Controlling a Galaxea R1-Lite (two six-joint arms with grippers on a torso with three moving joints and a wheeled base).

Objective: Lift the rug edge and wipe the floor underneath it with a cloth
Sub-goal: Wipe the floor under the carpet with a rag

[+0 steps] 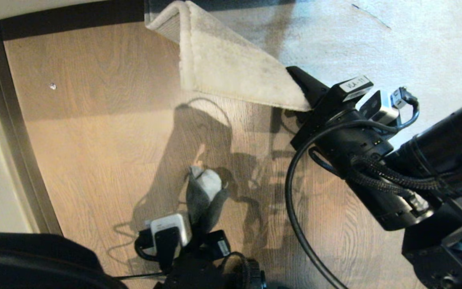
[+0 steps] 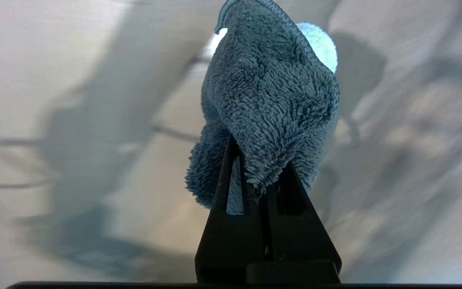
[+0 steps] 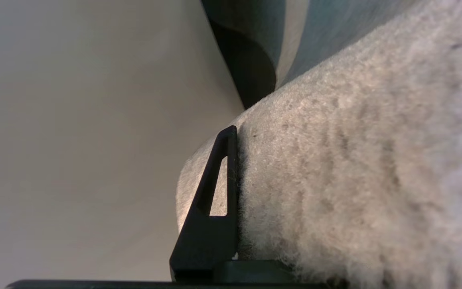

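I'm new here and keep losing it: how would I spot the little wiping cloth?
Start at the brown wood floor beside the pale rug edge lifted by the right tool. Nearer the robot, the left tool pinches the cloth: small, shaggy, darker grey.

Rug edge (image 1: 231, 68): pale mottled short pile, corner folded up and back off floor, standing as raised flap, beige backing showing at top fold.
Floor (image 1: 94, 140): warm brown wood-grain planks, dark skirting strip along side, bare beneath raised flap.
Cloth (image 1: 205, 192): small grey terry rag, bunched, lighter face showing, hanging over bare planks near flap.
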